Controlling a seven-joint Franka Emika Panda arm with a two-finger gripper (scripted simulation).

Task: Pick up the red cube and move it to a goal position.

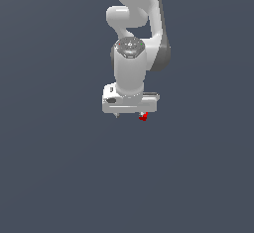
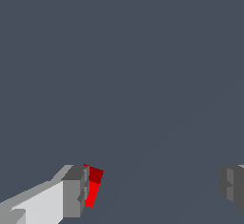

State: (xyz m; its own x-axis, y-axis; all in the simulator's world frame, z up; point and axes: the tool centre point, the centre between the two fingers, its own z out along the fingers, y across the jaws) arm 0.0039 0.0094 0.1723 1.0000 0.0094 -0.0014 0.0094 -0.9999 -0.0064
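Note:
The red cube [image 1: 143, 117] is a tiny bright red block showing just under the white hand of the arm, at the end towards the exterior view's right. My gripper [image 1: 130, 115] hangs straight down over the flat grey surface. In the wrist view the red cube [image 2: 93, 186] sits tilted against the inner face of one grey finger [image 2: 74, 192]. The other finger [image 2: 232, 185] stands far away across a wide gap, so my gripper [image 2: 152, 189] is open. Nothing clamps the cube from both sides.
The plain dark grey surface [image 1: 59, 167] fills both views. The white arm [image 1: 131, 63] rises above the hand in the exterior view. No other objects show.

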